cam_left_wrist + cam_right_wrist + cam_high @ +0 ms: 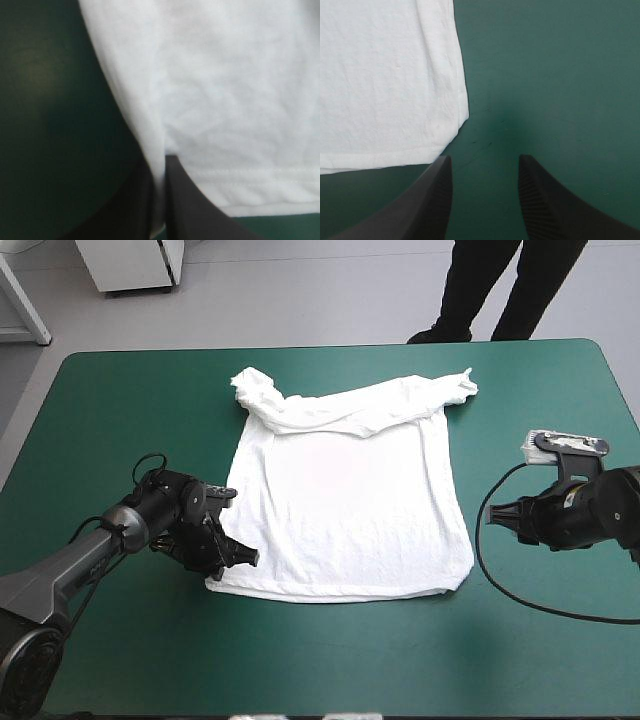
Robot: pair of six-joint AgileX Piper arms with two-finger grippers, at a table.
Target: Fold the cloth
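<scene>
1. Left gripper (243, 558) is clamped on the near-left hem corner of the T-shirt (350, 495). Its wrist view shows a thin ridge of white cloth pinched between the black fingers (192, 202).
2. Right gripper (497, 515) hangs with its fingers apart over the bare teal-green cover (550, 75), just beside the shirt's near-right corner, holding nothing.
3. The T-shirt lies spread flat mid-table with its hem toward the robot. Its sleeves and collar end are bunched along the far side.
4. The pinch looks slim, so a quick lift could pull the hem free.
5. Lifting from the left alone would likely drag the shirt askew, because the right corner is loose.
6. That right corner lies flat on the cover, so a shallow approach may miss it.
7. The rumpled far end could spoil an even fold. No other object on the table blocks either arm.
</scene>
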